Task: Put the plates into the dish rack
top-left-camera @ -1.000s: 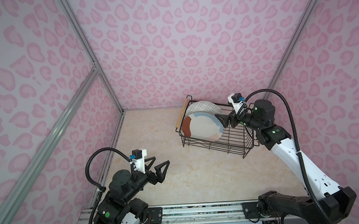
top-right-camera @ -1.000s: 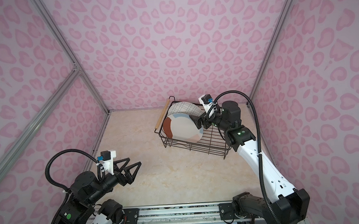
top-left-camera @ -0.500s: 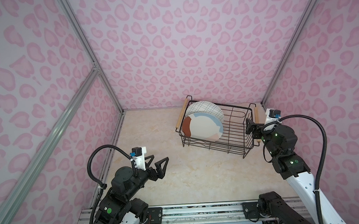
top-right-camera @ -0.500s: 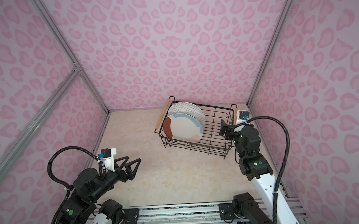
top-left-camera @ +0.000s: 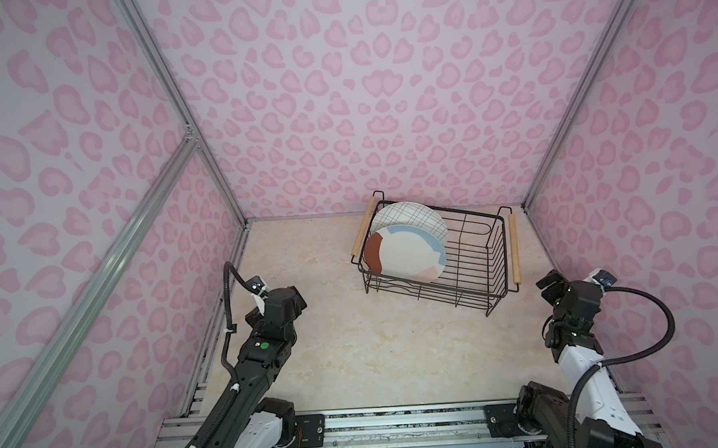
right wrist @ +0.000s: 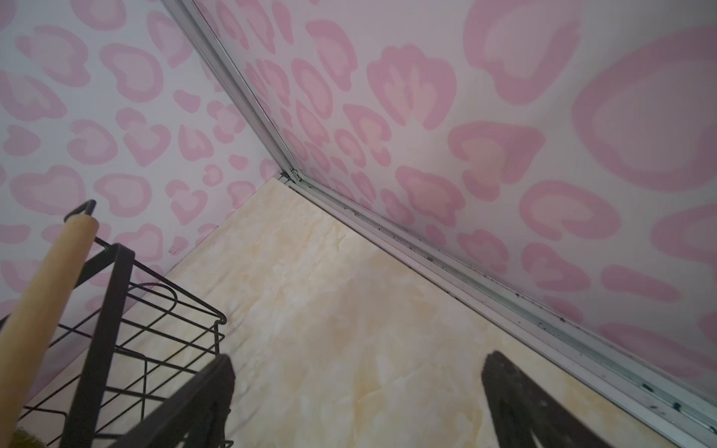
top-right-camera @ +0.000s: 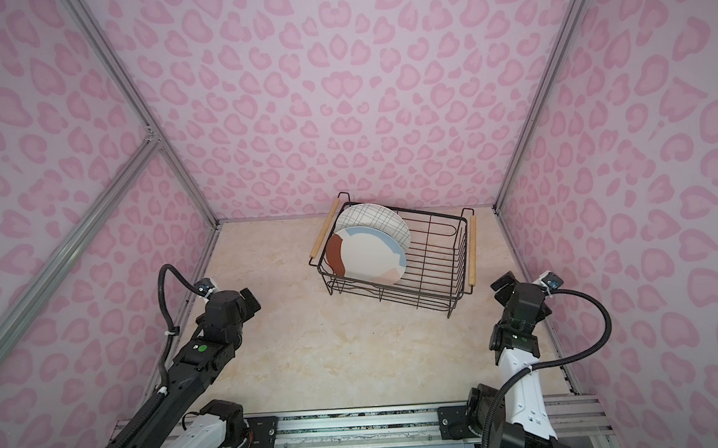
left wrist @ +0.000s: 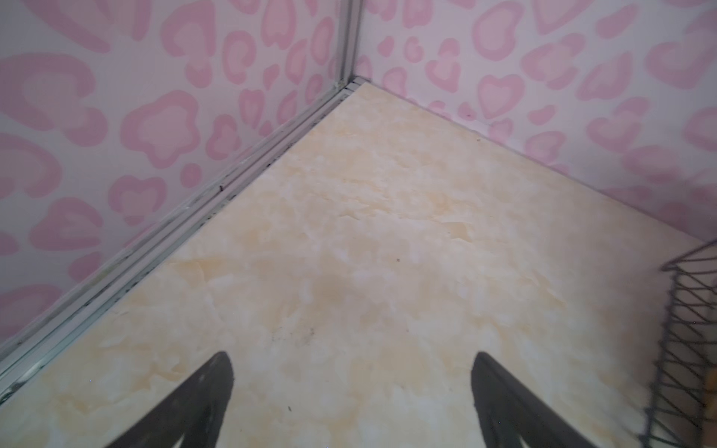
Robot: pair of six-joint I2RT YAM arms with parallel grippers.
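Black wire forms the dish rack (top-left-camera: 494, 260), which stands toward the table's (top-left-camera: 354, 350) far right corner. Two plates stand on edge at its left end: the grid-line plate (top-left-camera: 411, 218) behind, and the pastel-patch plate (top-left-camera: 404, 254) in front, overlapping it. Both arms sit low near the table's near edge, one at each side. The left gripper (left wrist: 351, 391) is spread wide over bare table and holds nothing. The right gripper (right wrist: 357, 391) is likewise spread and empty, close beside the rack's right wooden handle (right wrist: 46, 294). I judge that closeness the main risk: a careless sweep could bump the handle, shift the rack and topple the leaning plates. Wire and overlap hide which slots the plates sit in, the grid-line plate is half covered, and no other plates show anywhere
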